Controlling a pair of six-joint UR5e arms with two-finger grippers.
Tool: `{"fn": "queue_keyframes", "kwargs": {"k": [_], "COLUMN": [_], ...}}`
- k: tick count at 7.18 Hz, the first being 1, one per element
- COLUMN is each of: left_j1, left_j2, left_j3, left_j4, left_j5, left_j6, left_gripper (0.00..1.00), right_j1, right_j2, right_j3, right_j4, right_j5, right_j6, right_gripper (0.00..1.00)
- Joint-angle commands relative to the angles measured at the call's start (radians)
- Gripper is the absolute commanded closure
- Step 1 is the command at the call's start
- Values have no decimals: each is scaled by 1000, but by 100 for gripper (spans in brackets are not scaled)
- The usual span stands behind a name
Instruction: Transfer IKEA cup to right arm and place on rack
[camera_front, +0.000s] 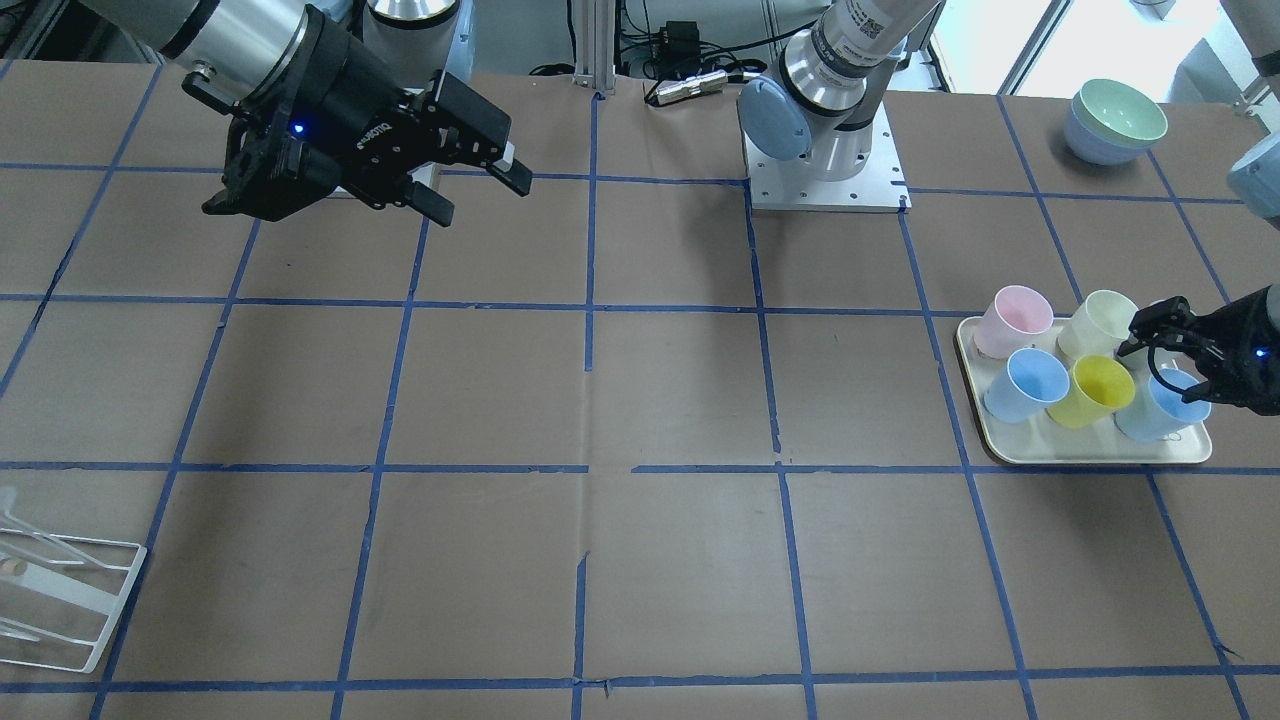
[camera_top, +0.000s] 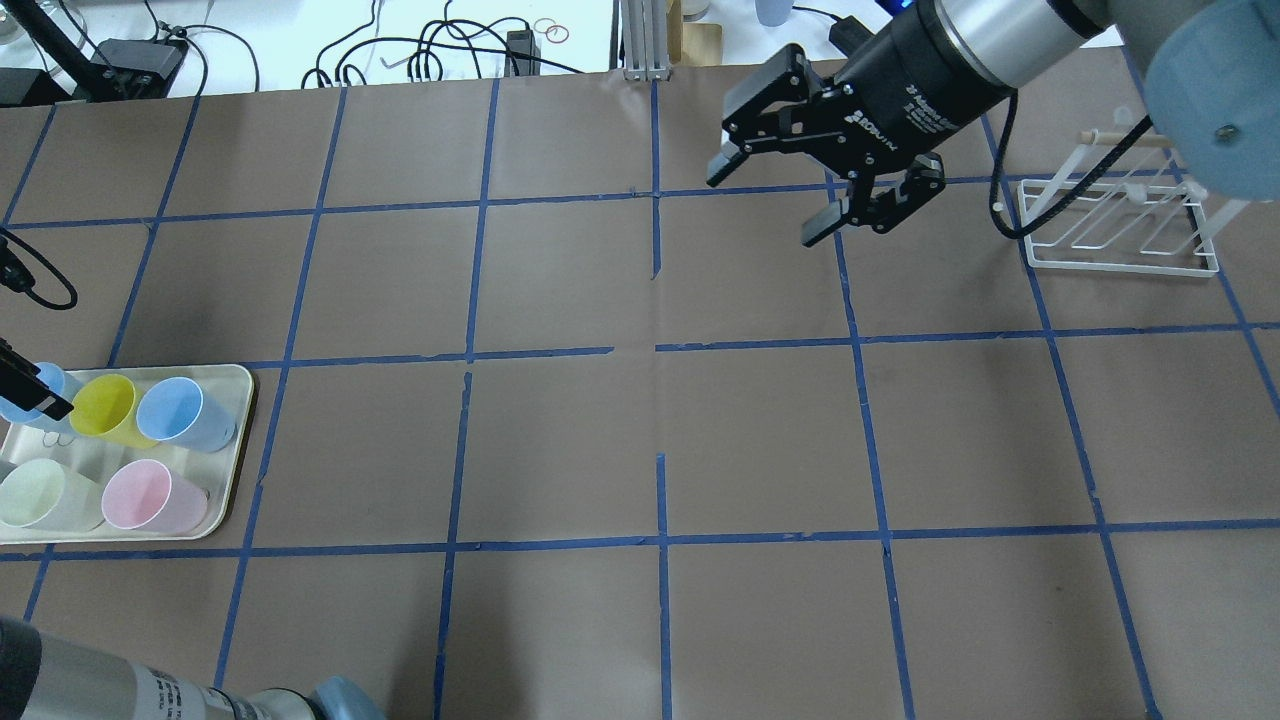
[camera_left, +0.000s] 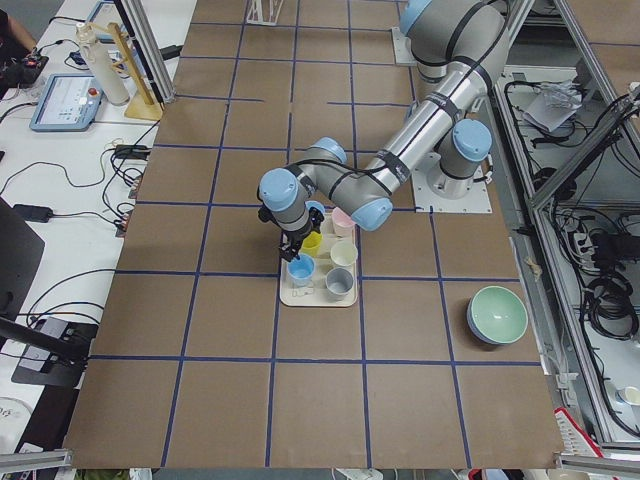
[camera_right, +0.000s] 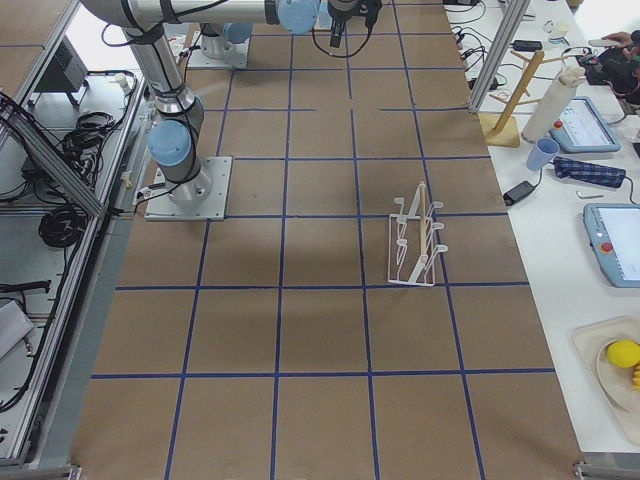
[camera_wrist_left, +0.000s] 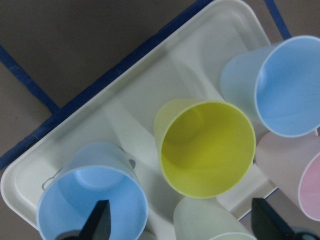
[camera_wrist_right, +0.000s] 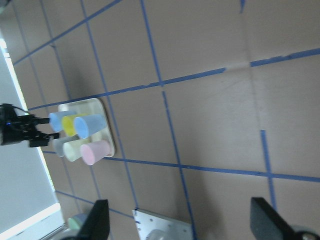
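The yellow IKEA cup (camera_front: 1095, 390) stands upright on the cream tray (camera_front: 1090, 452) among several other cups. It also shows in the overhead view (camera_top: 105, 408) and fills the middle of the left wrist view (camera_wrist_left: 207, 147). My left gripper (camera_front: 1160, 360) hovers open and empty just above the cups, one finger (camera_wrist_left: 100, 220) over a light blue cup. My right gripper (camera_front: 480, 195) hangs open and empty above the table, far from the tray; the overhead view shows it (camera_top: 765, 205) near the white wire rack (camera_top: 1115, 225). The rack also shows at the front-facing view's lower left (camera_front: 60, 590).
On the tray with the yellow cup are two light blue cups (camera_front: 1025, 385), a pink cup (camera_front: 1012, 320) and a pale cream-green cup (camera_front: 1095, 325). Stacked bowls (camera_front: 1115, 120) sit beyond the tray near the left arm's base. Blue tape lines grid the brown table.
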Motion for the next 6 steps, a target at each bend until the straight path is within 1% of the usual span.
{"fn": "queue_keyframes", "kwargs": {"k": [1, 2, 3, 4, 5, 6], "left_j1": [-5, -26, -49, -49, -49, -48], "left_j2": [-3, -4, 3, 0, -4, -21], "left_j3": [-9, -10, -9, -10, -9, -13], "left_j4": [34, 40, 51, 53, 60, 82], "left_j5": [-4, -3, 3, 2, 3, 3], "left_j6": [-2, -5, -11, -8, -5, -8], "left_gripper": [0, 0, 0, 0, 0, 0], "right_j1": [-2, -7, -25, -42, -54, -53], "right_j2": [2, 8, 11, 16, 31, 51], "right_j3": [10, 12, 13, 16, 45, 86], "right_j4": [-4, -4, -3, 2, -1, 2], "right_j5": [259, 354, 502, 577, 591, 702], "right_j6": [-3, -4, -18, -23, -42, -106], "right_gripper": [0, 0, 0, 0, 0, 0]}}
